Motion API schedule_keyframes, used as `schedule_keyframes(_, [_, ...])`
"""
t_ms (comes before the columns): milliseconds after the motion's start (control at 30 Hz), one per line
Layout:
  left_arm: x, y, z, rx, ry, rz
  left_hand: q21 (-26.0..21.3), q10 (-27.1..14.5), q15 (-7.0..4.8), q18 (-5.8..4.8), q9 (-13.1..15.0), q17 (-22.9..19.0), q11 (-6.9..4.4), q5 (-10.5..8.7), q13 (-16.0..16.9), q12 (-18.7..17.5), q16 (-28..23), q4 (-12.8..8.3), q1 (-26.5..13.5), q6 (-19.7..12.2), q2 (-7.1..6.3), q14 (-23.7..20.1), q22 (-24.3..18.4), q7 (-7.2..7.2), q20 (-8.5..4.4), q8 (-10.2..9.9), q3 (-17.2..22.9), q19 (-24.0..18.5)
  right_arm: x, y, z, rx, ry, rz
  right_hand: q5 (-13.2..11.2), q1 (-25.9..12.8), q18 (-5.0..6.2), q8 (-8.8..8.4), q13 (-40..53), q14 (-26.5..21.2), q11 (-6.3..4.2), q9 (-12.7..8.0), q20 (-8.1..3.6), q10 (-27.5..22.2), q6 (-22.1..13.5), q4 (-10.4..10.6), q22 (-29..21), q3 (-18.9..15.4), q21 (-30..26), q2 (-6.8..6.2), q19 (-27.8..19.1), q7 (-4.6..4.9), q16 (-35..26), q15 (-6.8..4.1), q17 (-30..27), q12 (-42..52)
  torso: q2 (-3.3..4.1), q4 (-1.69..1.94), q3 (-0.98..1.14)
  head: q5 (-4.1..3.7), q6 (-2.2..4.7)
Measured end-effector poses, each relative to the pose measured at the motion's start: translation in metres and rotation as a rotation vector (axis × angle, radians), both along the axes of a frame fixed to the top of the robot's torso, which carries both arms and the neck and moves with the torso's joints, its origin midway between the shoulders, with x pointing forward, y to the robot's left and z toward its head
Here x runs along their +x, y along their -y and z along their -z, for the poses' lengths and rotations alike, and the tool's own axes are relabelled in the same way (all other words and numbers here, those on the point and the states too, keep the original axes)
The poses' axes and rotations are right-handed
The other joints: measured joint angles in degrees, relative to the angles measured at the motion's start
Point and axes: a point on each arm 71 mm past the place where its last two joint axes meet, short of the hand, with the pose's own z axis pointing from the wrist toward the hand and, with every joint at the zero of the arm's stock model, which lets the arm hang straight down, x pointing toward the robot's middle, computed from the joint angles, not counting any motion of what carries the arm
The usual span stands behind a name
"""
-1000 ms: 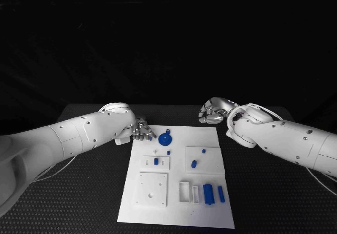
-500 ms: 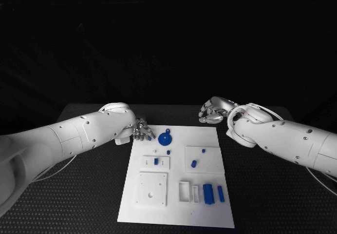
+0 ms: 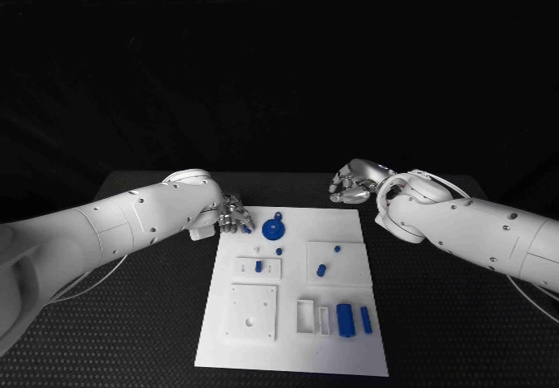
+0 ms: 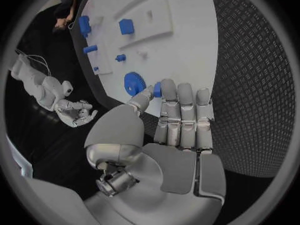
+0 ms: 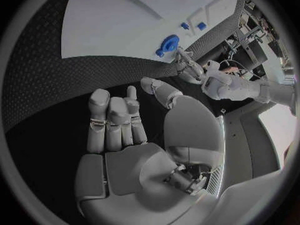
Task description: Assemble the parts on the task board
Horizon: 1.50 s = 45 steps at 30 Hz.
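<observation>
My left hand [image 3: 233, 215] is at the upper left corner of the task board [image 3: 297, 339], in the middle left of the head view. In my left wrist view, my fingers [image 4: 185, 102] lie straight and close side by side over the board's edge. A small blue piece [image 4: 157, 89] sits between my thumb and the nearest finger; it looks pinched there, but I cannot tell if the grip is firm. Just beside it, on the board, lies the round blue gear [image 3: 275, 229].

My right hand [image 3: 353, 184] is over the black counter [image 3: 454, 323], just past the upper right corner of the board, apart from all the parts. Its fingers [image 5: 110, 116] are half curled, a little apart, and they hold nothing.

The board lies in the middle of the head view. Below the gear, a short blue peg [image 3: 258, 267] stands in a white block, and to the right of it, two small blue pieces [image 3: 321, 272] lie on a square plate. In the lower right of the board, a wide blue block [image 3: 346, 321] and a thin blue bar [image 3: 366, 321] lie side by side next to a white open frame [image 3: 306, 316]. A larger white plate [image 3: 253, 313] with a hole is in the lower left part.
</observation>
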Motion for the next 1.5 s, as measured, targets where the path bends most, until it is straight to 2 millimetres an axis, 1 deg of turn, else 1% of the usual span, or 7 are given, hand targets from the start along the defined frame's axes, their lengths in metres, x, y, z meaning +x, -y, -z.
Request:
schedule_keyframes(167, [-0.002,-0.005,0.0,-0.022,-0.008,-0.014,0.03,0.57,-0.22,0.0,-0.14,0.17,-0.07,-0.01,0.18,0.0,0.24,-1.08,-0.31,0.75,0.78,0.64,0.0,-0.14,-0.26,-0.01,0.29,0.68,0.0,0.0,0.0,0.0,0.0,0.001,0.0,0.0,0.01,0.0,0.0,0.0,-0.01,0.0,0.0,0.01,0.01,0.0,0.0,0.0,0.0,0.0,0.0,-0.01,0.0,0.0,0.0,0.0,0.0,0.01,0.0,-0.03,-0.03])
schedule_keyframes(300, [-0.007,-0.01,0.0,-0.048,-0.012,-0.024,0.48,0.86,-0.59,-0.01,-0.25,0.24,0.02,-0.02,0.28,0.0,0.46,-1.75,-0.41,0.81,0.88,1.04,-0.01,-0.19,-0.41,-0.01,0.4,1.23,0.0,0.002,0.0,-0.001,0.0,0.003,-0.01,0.0,0.0,0.0,0.0,0.0,-0.01,0.0,0.0,0.01,0.01,0.0,0.0,0.0,0.0,0.0,0.0,-0.01,0.0,0.0,0.0,0.0,-0.04,0.02,0.0,0.07,-0.04])
schedule_keyframes(500, [-0.023,-0.021,-0.001,-0.098,-0.01,-0.03,0.7,1.02,-0.61,-0.01,-0.29,0.24,-0.06,0.1,0.35,0.0,0.47,-2.03,-0.41,0.82,0.89,1.44,-0.01,-0.2,-0.62,0.24,0.62,1.45,0.0,0.004,0.0,-0.002,0.0,0.007,-0.04,0.0,0.01,0.0,0.01,0.0,-0.01,0.0,0.08,0.02,0.01,0.0,0.0,0.0,0.0,0.0,0.08,-0.02,0.0,0.0,0.0,0.0,-0.07,0.08,0.04,0.09,-0.04])
schedule_keyframes(700, [-0.044,-0.028,-0.01,-0.148,0.037,-0.031,1.37,1.8,-1.14,-0.02,-0.45,0.47,-0.06,0.11,0.64,0.27,1.11,-2.33,-0.44,1.42,0.91,2.6,-0.01,-0.18,-0.81,0.23,0.92,2.26,0.0,0.007,0.0,-0.003,-0.001,0.011,-0.04,0.0,0.01,0.0,0.01,0.0,-0.01,0.0,0.08,0.02,0.02,0.0,0.0,0.0,0.0,0.0,0.08,-0.02,0.0,0.0,0.0,0.0,-0.09,0.09,0.07,0.31,-0.13])
schedule_keyframes(933, [-0.064,-0.03,-0.012,-0.167,0.075,-0.031,1.79,2.39,-1.43,-0.01,-0.86,0.54,0.14,0.1,0.8,0.27,1.34,-2.28,-0.55,1.82,0.81,3.29,-0.02,-0.21,-0.92,0.1,0.97,2.77,-0.001,0.008,0.0,-0.004,-0.001,0.012,-0.04,0.0,0.0,0.0,0.01,0.0,-0.02,0.0,0.08,0.02,0.03,0.0,0.0,0.0,0.0,0.0,0.08,-0.04,0.0,0.0,0.0,0.0,-0.13,0.25,0.1,0.49,-0.32])
schedule_keyframes(1233, [-0.088,-0.029,-0.001,-0.139,0.106,-0.001,2.03,3.22,-1.76,-0.01,-1.27,0.61,-0.26,0.3,0.9,0.27,1.34,-2.02,-1.1,2.44,0.26,3.96,0.0,-0.41,-1.12,-0.11,1.59,3.38,-0.001,0.008,0.0,-0.004,-0.001,0.011,0.18,0.0,0.0,0.0,0.01,0.0,-0.02,0.0,0.09,0.03,-0.09,0.0,0.0,0.0,0.0,0.0,0.08,0.09,0.01,0.0,0.0,0.0,-0.18,0.36,0.07,0.82,-1.16])
schedule_keyframes(1500, [-0.094,-0.026,0.004,-0.117,0.159,0.007,2.26,3.96,-2.01,-0.01,-1.34,0.61,-0.57,0.69,0.96,0.27,1.34,-1.86,-1.6,3.31,-0.24,4.33,0.02,-0.65,-1.21,-0.3,1.75,3.7,-0.001,0.007,0.0,-0.003,-0.002,0.009,0.18,0.0,0.0,0.0,0.02,0.0,-0.02,0.0,0.09,0.03,-0.09,0.0,0.0,0.0,0.0,0.0,0.09,0.09,0.01,0.0,0.0,0.0,-0.2,0.36,0.07,1.15,-1.55])
